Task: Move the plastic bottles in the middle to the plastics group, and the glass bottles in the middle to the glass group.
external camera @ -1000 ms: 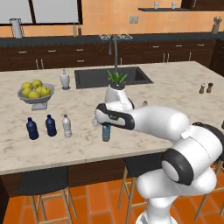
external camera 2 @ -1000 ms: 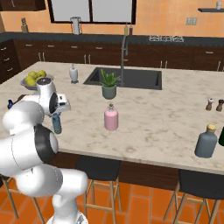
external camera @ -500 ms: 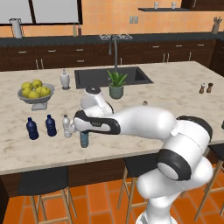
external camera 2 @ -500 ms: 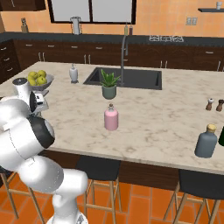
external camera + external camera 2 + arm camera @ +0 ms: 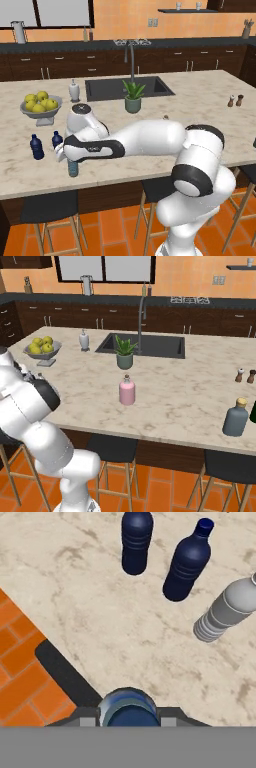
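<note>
Clamped narrowly around the teal-blue plastic bottle (image 5: pixel 73 167), my tool (image 5: pixel 70 159) holds it upright by the neck, low over the front left edge of the worktop (image 5: pixel 200 100). In the hand view the bottle's blue cap (image 5: pixel 128 712) sits right between my fingertips. I judge I am carrying it here because the plastics group stands just beyond: two dark navy bottles (image 5: pixel 136 542) side by side, with the clear-grey bottle (image 5: pixel 225 609) beside them. Whether the teal bottle's base touches the marble yet, I cannot tell. Setting it down near the navy pair, apart enough not to knock them, seems the step in hand. The pale-pink glass bottle (image 5: pixel 127 391) waits mid-worktop in front of the potted plant (image 5: pixel 125 353), well apart from the two small brown shakers (image 5: pixel 246 375) at the far right.
</note>
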Controlling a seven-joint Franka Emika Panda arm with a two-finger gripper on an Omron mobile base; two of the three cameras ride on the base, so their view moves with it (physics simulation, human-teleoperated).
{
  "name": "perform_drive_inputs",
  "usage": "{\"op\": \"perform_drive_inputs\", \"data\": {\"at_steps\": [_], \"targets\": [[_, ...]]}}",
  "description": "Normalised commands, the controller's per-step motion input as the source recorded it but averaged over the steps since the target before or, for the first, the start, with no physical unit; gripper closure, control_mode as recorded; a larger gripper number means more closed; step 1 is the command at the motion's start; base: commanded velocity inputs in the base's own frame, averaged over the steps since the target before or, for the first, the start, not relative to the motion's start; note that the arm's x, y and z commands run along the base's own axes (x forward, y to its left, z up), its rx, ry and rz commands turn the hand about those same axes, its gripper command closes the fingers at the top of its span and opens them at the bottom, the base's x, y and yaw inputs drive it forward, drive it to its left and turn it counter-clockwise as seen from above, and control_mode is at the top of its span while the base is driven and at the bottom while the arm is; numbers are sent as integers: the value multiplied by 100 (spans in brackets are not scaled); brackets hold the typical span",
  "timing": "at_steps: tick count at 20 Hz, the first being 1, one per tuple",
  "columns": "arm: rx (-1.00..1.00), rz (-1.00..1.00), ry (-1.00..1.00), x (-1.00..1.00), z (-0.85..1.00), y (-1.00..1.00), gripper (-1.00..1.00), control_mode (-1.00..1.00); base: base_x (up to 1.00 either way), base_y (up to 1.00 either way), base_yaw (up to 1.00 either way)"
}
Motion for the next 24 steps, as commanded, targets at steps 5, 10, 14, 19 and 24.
{"op": "perform_drive_inputs", "data": {"at_steps": [5, 10, 14, 19, 24], "targets": [[0, 1, 0, 15, 0, 42, 100, -100, 0, 0, 0], [0, -3, -3, 37, 0, 7, 100, -100, 0, 0, 0], [0, -7, -7, 29, 0, 0, 100, -100, 0, 0, 0], [0, 0, 0, 0, 0, 0, 100, -100, 0, 0, 0], [0, 0, 0, 3, -1, 1, 100, -100, 0, 0, 0]]}}
